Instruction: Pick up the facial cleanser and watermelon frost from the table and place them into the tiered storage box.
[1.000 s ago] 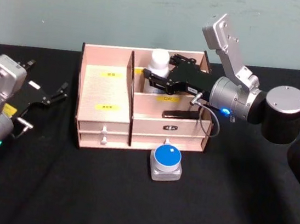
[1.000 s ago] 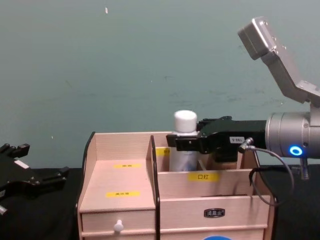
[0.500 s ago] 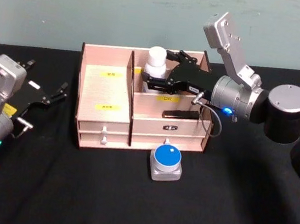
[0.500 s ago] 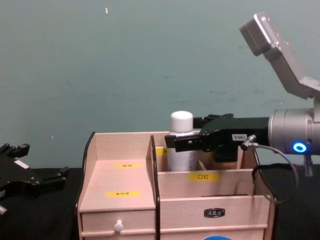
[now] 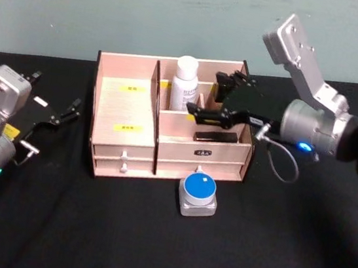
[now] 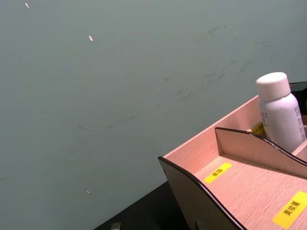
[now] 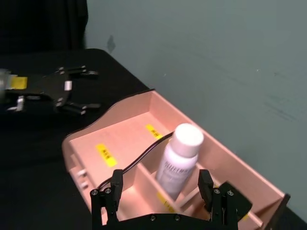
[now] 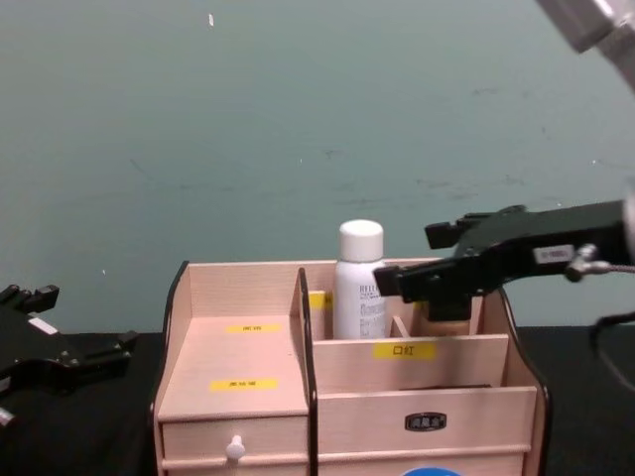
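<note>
The table is covered with a black cloth, plain and dark up to its back edge. Right behind the back edge stands a dull green-blue wall, with a few small white specks and faint scratches.

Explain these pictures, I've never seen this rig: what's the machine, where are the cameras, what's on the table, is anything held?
A robot with two arms, each ending in a pincer tool. Cameras: one on its head looking down, one on its chest looking across, one on each wrist. On the black table stand a wooden box and, before it, a blue push-button on a grey base. A white bottle stands upright in a back compartment. The right tool is open beside the bottle, holding nothing. The left tool sits open and empty, left of the box.
</note>
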Available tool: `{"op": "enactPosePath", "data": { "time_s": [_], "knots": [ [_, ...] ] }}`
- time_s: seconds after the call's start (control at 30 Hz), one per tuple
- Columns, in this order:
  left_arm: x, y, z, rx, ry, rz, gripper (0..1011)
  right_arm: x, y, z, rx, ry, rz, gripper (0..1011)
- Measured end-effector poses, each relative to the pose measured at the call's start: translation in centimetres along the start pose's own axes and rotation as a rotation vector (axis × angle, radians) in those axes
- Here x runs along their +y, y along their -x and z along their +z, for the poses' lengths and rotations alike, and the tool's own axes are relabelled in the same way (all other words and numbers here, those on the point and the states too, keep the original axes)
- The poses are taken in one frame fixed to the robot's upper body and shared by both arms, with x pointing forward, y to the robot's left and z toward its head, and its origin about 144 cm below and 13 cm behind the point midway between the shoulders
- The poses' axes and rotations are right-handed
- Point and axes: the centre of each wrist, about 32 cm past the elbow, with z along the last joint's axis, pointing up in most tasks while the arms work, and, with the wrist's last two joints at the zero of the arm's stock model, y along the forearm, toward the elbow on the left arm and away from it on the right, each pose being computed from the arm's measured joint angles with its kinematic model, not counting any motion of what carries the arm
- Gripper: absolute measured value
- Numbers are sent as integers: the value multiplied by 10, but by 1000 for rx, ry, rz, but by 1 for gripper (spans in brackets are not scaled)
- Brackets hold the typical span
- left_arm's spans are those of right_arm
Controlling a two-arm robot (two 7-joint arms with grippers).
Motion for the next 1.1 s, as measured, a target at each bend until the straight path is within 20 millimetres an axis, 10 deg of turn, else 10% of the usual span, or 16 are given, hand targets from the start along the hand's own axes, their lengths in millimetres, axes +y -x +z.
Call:
{"op": "enactPosePath", "data": {
  "time_s": [0.5, 1.1],
  "knots": [
    [0, 0, 0, 0, 0, 0, 1010, -59, 66, -30, 141, 111, 26, 1003],
    [0, 0, 0, 0, 0, 0, 1010, -63, 91, -60, 206, 182, 32, 1002]
  ]
}}
